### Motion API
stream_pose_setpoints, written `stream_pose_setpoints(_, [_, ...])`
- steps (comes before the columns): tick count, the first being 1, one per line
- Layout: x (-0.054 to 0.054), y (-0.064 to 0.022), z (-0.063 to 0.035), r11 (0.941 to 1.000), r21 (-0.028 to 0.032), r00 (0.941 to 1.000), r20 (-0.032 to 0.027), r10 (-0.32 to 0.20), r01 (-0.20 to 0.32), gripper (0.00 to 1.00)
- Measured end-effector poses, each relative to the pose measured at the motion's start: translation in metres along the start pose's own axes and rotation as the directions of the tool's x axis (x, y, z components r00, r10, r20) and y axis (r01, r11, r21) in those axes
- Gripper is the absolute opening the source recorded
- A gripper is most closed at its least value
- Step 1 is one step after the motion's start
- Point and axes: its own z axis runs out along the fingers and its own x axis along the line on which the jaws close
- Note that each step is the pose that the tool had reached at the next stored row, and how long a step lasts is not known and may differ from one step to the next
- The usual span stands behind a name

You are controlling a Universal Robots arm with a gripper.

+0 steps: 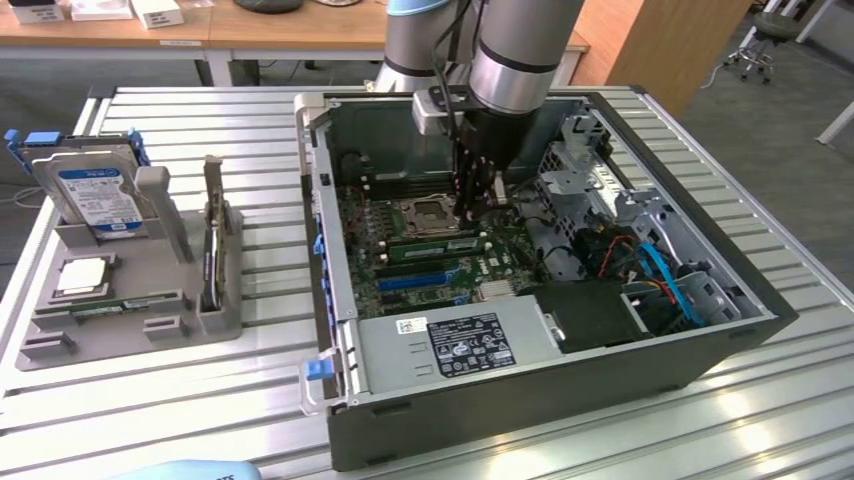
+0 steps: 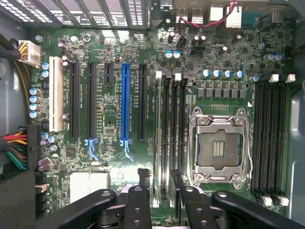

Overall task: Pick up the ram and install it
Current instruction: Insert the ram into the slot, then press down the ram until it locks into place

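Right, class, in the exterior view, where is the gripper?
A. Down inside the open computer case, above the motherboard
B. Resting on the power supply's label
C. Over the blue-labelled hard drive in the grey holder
A: the gripper reaches down inside the open computer case, just above the green motherboard.

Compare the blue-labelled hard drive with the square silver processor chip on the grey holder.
The metal hard drive with the blue label stands upright in its cradle; the square silver processor chip lies flat. The drive is far larger and oblong; the chip small and square. The drive bears a label; the chip's top looks plain. Both sit in the grey holder.
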Motion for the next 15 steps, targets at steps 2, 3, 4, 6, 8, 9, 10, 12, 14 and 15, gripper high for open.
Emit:
stream_pose_setpoints(2, [0.0000, 0.0000, -0.0001, 1.0000, -0.0001, 1.0000, -0.0002, 0.000, 0.000, 0.31])
stream_pose_setpoints(3, [0.0000, 0.0000, -0.0001, 1.0000, -0.0001, 1.0000, -0.0002, 0.000, 0.000, 0.31])
stream_pose_setpoints(4, [0.0000, 0.0000, -0.0001, 1.0000, -0.0001, 1.0000, -0.0002, 0.000, 0.000, 0.31])
stream_pose_setpoints(6, [0.0000, 0.0000, -0.0001, 1.0000, -0.0001, 1.0000, -0.0002, 0.000, 0.000, 0.31])
stream_pose_setpoints(8, [0.0000, 0.0000, -0.0001, 1.0000, -0.0001, 1.0000, -0.0002, 0.000, 0.000, 0.31])
stream_pose_setpoints(9, [0.0000, 0.0000, -0.0001, 1.0000, -0.0001, 1.0000, -0.0002, 0.000, 0.000, 0.31])
stream_pose_setpoints(10, [0.0000, 0.0000, -0.0001, 1.0000, -0.0001, 1.0000, -0.0002, 0.000, 0.000, 0.31])
stream_pose_setpoints(12, [0.0000, 0.0000, -0.0001, 1.0000, -0.0001, 1.0000, -0.0002, 0.000, 0.000, 0.31])
stream_pose_setpoints(14, [0.0000, 0.0000, -0.0001, 1.0000, -0.0001, 1.0000, -0.0002, 0.000, 0.000, 0.29])
stream_pose_setpoints(15, [0.0000, 0.0000, -0.0001, 1.0000, -0.0001, 1.0000, -0.0002, 0.000, 0.000, 0.23])
